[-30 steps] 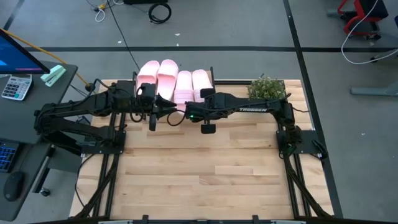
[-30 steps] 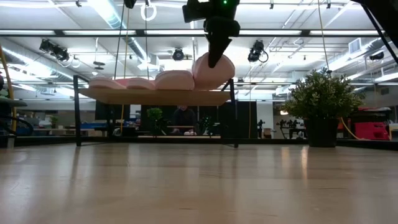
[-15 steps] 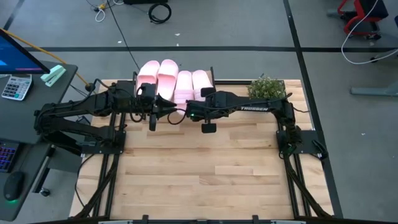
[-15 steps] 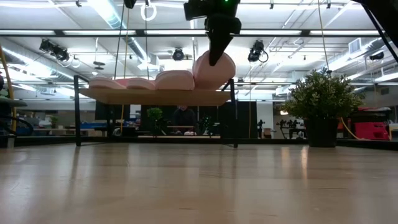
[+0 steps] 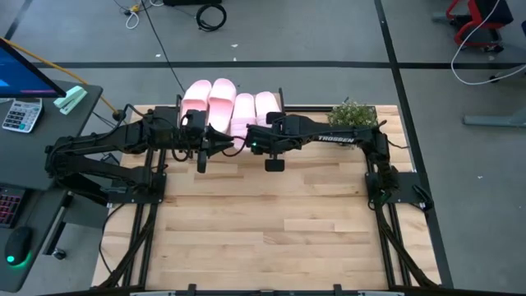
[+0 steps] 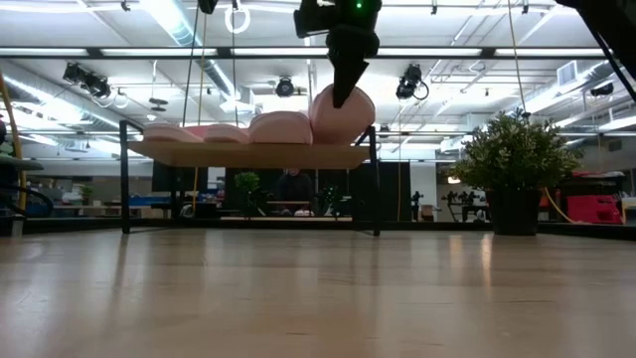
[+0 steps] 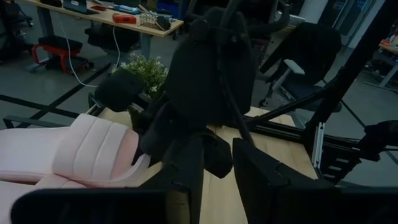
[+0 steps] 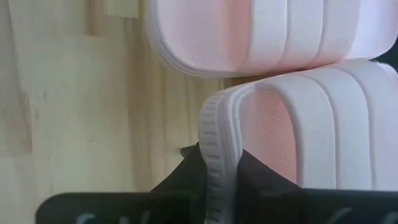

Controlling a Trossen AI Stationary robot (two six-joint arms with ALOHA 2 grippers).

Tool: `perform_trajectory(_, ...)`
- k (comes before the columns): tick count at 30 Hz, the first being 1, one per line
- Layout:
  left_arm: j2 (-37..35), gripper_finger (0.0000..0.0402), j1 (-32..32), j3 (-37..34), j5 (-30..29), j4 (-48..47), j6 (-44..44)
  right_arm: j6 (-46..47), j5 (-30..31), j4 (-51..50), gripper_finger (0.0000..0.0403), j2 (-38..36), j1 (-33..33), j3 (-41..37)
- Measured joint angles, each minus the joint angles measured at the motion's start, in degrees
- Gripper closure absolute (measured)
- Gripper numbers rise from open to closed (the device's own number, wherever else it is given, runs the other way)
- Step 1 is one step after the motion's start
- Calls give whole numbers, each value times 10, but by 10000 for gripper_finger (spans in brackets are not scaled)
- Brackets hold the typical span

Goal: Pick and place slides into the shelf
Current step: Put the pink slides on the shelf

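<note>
Four pale pink slides lie side by side on the shelf (image 5: 283, 105) at the table's far edge; in the low view the plank top (image 6: 248, 154) stands on thin black legs. Three slides (image 6: 224, 131) lie flat. The rightmost slide (image 6: 343, 111) is tipped up, and my right gripper (image 6: 343, 94) is shut on it from above. My left gripper (image 5: 220, 148) hovers open just in front of the shelf, beside the right gripper and touching nothing. My right gripper pinches the rightmost slide by the ribbed rim of its sole (image 8: 219, 163), at the slide's near end, between its two fingers (image 8: 186, 177). The fingers come from above, pointing down. The near end is raised and the far part rests on the shelf plank.
A small potted plant (image 5: 353, 117) stands at the table's far right corner, right of the shelf. The wooden tabletop (image 5: 263, 222) stretches toward the near edge. A desk with a monitor and calculator (image 5: 20, 115) sits off the table's left side.
My right gripper has shifted slightly toward the table's far edge, still shut on the tipped slide.
</note>
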Motion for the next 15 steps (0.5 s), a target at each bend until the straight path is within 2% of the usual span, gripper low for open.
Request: perform_trajectory(15,0,312,0,0,0,0,-5,-15,5,6,317,0,-3,0)
